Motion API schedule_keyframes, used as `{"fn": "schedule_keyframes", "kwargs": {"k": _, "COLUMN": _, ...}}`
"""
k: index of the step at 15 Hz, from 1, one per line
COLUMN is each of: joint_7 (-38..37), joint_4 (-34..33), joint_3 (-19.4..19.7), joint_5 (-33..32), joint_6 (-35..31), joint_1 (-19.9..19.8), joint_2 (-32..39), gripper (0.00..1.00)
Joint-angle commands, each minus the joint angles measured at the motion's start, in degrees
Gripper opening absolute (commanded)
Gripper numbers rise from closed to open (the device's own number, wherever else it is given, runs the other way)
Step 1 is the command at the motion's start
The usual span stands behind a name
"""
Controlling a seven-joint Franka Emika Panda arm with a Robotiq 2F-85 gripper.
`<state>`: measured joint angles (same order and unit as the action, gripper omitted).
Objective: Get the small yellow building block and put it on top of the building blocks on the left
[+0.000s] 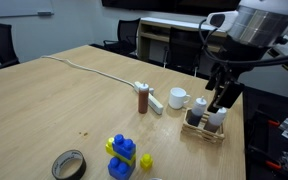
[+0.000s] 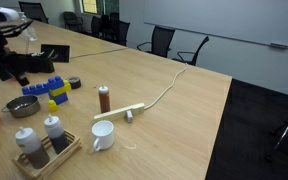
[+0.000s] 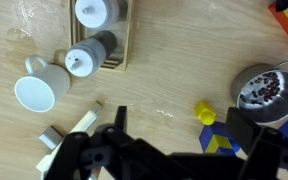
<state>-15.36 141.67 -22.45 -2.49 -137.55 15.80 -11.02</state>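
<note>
Pincer: the black two-finger pincer (image 3: 177,128) stands spread, with nothing between its fingers. It hangs above the worktop, between the mug and the blocks in the wrist view.
Task block: the small yellow plastic building block (image 3: 205,113) lies free on the wood, just beside the stack (whether it touches the stack, I cannot tell).
Stack: the stack of blue and yellow studded plastic building blocks (image 3: 222,142) is angular and glossy, with the colours in layers.
Bowl: the round shiny metal bowl (image 3: 239,92) holds something dark and grainy and stands near the stack.
Mug: the white glazed ceramic mug (image 3: 36,95) is round, and its handle shows in the wrist view.
Tray: the flat pale wooden tray (image 3: 130,35) carries two grey bottles with white tops (image 3: 89,55), standing upright side by side.
Other things: a slim brown cylindrical bottle (image 1: 143,99) stands beside a white plastic power strip (image 1: 154,102). Its white cable (image 1: 84,68) runs away in a soft curve. A dark ring-shaped roll of tape (image 1: 69,164) lies flat.
Worktop: the pale wood-grain worktop (image 1: 44,110) is smooth and matte.
Room: black office chairs (image 2: 164,40) stand along the far side, on a dark floor (image 2: 254,120).
Edges: the tray sits close to the worktop edge in an exterior view, and the stack and the tape roll are well in from the edges.
Open room: the widest stretch of open wood lies between the cable and the tape roll.
</note>
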Motion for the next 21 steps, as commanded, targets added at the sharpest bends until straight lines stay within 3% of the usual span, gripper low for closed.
{"fn": "schedule_keyframes", "kwargs": {"k": 1, "joint_7": -1.64, "joint_4": -1.43, "joint_3": 0.5, "joint_5": -0.11, "joint_6": -2.61, "joint_1": 0.27, "joint_2": 3.21, "gripper": 1.0}}
{"fn": "schedule_keyframes", "kwargs": {"k": 6, "joint_7": -9.92, "joint_4": -8.4, "joint_3": 1.47, "joint_5": -6.05, "joint_6": -8.23, "joint_1": 0.08, "joint_2": 16.62, "gripper": 1.0}}
{"fn": "schedule_keyframes", "kwargs": {"k": 9, "joint_7": -18.83, "joint_4": -15.78, "joint_3": 4.89, "joint_5": -10.69, "joint_6": -6.35, "joint_1": 3.9, "joint_2": 26.03, "gripper": 1.0}}
{"fn": "schedule_keyframes", "kwargs": {"k": 12, "joint_7": -24.93, "joint_4": -22.14, "joint_3": 8.12, "joint_5": -10.4, "joint_6": -5.52, "joint_1": 9.08, "joint_2": 33.22, "gripper": 1.0}}
{"fn": "schedule_keyframes", "kwargs": {"k": 14, "joint_7": -26.26, "joint_4": -24.35, "joint_3": 8.81, "joint_5": -8.36, "joint_6": -5.78, "joint_1": 11.33, "joint_2": 35.51, "gripper": 1.0}}
{"fn": "schedule_keyframes", "kwargs": {"k": 15, "joint_7": -24.06, "joint_4": -21.95, "joint_3": 8.92, "joint_5": -8.34, "joint_6": -8.14, "joint_1": 10.91, "joint_2": 34.46, "gripper": 1.0}}
{"fn": "schedule_keyframes", "kwargs": {"k": 21, "joint_7": -25.48, "joint_4": -23.95, "joint_3": 9.88, "joint_5": -8.22, "joint_6": -7.48, "joint_1": 12.22, "joint_2": 35.79, "gripper": 1.0}}
